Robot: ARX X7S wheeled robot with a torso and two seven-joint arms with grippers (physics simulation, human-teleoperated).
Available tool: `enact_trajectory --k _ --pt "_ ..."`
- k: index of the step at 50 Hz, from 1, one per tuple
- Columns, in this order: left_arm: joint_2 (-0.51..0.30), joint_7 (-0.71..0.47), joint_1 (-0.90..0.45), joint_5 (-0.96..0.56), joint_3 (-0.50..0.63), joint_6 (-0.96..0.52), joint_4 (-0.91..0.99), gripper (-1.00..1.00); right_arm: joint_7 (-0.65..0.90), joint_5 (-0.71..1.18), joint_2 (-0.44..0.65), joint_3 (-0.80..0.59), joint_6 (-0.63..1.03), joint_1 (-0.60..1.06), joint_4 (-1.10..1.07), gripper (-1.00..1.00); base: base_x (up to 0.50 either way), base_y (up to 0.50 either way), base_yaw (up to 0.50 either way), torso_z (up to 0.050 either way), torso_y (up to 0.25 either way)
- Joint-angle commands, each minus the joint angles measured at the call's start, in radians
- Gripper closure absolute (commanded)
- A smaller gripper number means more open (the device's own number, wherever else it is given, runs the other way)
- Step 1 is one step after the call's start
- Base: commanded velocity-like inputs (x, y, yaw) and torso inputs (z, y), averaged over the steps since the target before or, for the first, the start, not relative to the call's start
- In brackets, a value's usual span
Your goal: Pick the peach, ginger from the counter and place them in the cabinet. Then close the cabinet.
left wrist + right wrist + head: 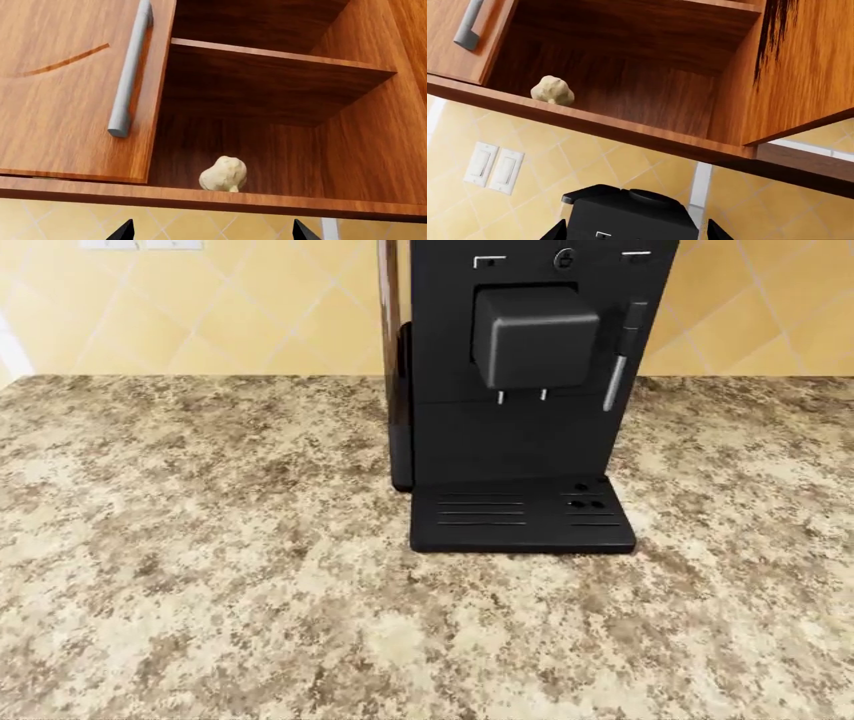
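Observation:
The pale knobby ginger sits on the bottom shelf of the open wooden cabinet, near its front edge. It shows in the right wrist view too, the ginger lying inside the cabinet. The peach is out of view. My left gripper is open and empty, below the cabinet's bottom edge and in front of the tiled wall. My right gripper is also open and empty, low under the cabinet. The speckled counter fills the head view, where neither gripper shows.
A black coffee machine stands at the back of the counter, its top under my right gripper. The cabinet's left door is shut, with a grey bar handle. The right door hangs open. White wall switches sit on the tiles.

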Motion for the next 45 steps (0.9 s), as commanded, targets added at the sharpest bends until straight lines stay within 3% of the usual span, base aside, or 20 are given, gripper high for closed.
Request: enact_trajectory --k 1,6,16,27,34,45 --pt "-0.008 0.002 0.001 0.001 0.004 0.006 0.0 -1.0 0.002 -0.002 0.001 -0.013 -0.006 0.011 0.0 -1.0 0.0 0.0 0.0 0.0 0.0" --pt "-0.012 0.002 0.002 -0.002 0.004 0.01 0.0 -1.0 -0.002 -0.002 0.0 -0.009 -0.007 0.009 -0.001 -1.0 0.0 0.0 0.0 0.0 0.0" --pt "-0.019 0.003 0.008 -0.003 0.005 0.016 0.003 -1.0 -0.007 -0.002 -0.012 0.011 -0.006 -0.012 0.002 -1.0 0.0 -0.48 0.0 0.0 0.0" --pt "-0.026 0.005 0.012 -0.003 0.005 0.024 0.005 -1.0 -0.008 -0.012 0.004 -0.004 -0.007 -0.015 0.008 -1.0 0.0 0.0 0.0 0.0 0.0" --pt "-0.029 0.008 0.011 0.0 0.007 0.028 0.003 -1.0 -0.036 -0.041 0.194 0.052 0.039 0.025 0.097 -1.0 0.0 0.0 0.0 0.0 0.0" --pt "-0.032 0.005 0.001 0.0 0.016 0.034 0.0 -1.0 -0.134 -0.038 0.403 0.144 0.028 0.037 0.184 -1.0 0.0 0.0 0.0 0.0 0.0"
